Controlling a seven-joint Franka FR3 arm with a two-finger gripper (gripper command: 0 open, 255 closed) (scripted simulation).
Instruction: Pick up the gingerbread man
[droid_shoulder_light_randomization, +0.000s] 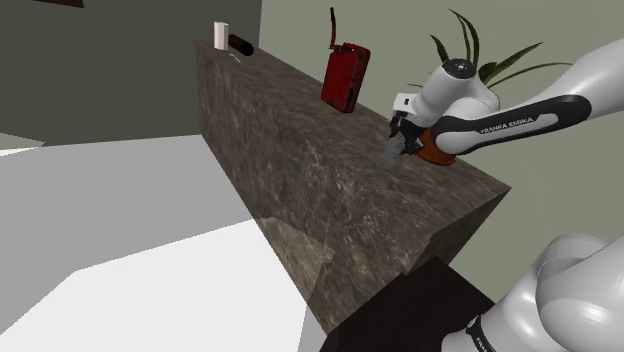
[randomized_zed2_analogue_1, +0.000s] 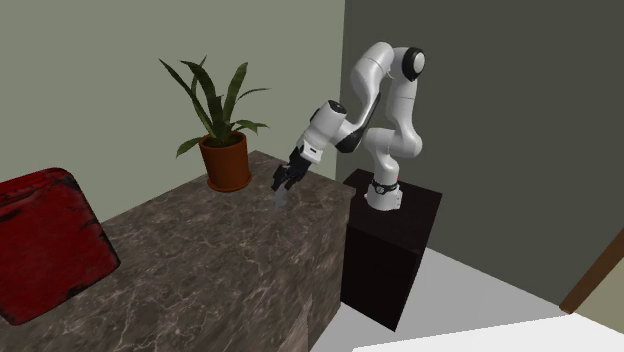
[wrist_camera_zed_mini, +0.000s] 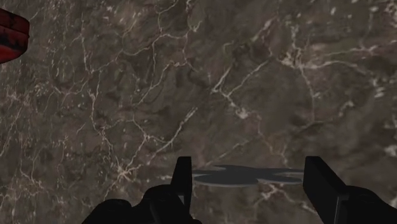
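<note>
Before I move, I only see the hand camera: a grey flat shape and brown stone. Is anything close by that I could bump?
Observer: Yes. A potted plant stands on the counter close beside the gripper, not touching it.
Operator: What's the red bit in my corner?
Observer: That's a red can, standing farther along the counter.
Operator: Is the counter's end near me?
Observer: Yes. The gripper is over the end of the counter that is next to the black stand.
</note>
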